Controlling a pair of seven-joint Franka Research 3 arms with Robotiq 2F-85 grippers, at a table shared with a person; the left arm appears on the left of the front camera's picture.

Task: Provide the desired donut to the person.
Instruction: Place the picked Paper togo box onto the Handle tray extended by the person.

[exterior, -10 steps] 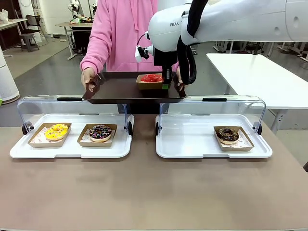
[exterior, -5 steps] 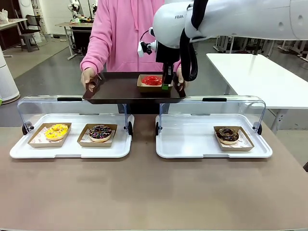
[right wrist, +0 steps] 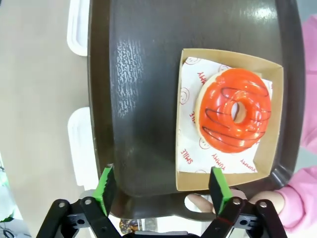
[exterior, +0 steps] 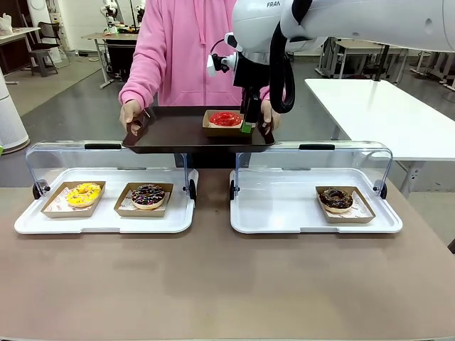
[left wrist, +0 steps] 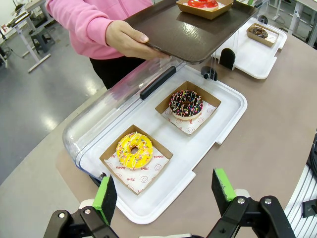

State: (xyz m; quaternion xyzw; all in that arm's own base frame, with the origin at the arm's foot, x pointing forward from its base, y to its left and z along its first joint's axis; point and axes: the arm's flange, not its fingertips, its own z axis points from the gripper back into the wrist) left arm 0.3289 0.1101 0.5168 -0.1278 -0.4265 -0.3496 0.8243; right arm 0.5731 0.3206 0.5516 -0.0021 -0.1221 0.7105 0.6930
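Red-glazed ring donut point(right wrist: 233, 111) looks light and soft, its icing smearable; we would take its brown cardboard tray point(right wrist: 218, 55) by the rim. Right pincer point(right wrist: 162, 183) and left pincer point(left wrist: 161, 191) gape, empty.

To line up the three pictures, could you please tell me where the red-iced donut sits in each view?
Front view: red-iced donut upper centre, on the brown tray.
Left wrist view: red-iced donut at top edge, right of centre.
Right wrist view: red-iced donut right of centre.
Shared landmark: the brown tray under it.
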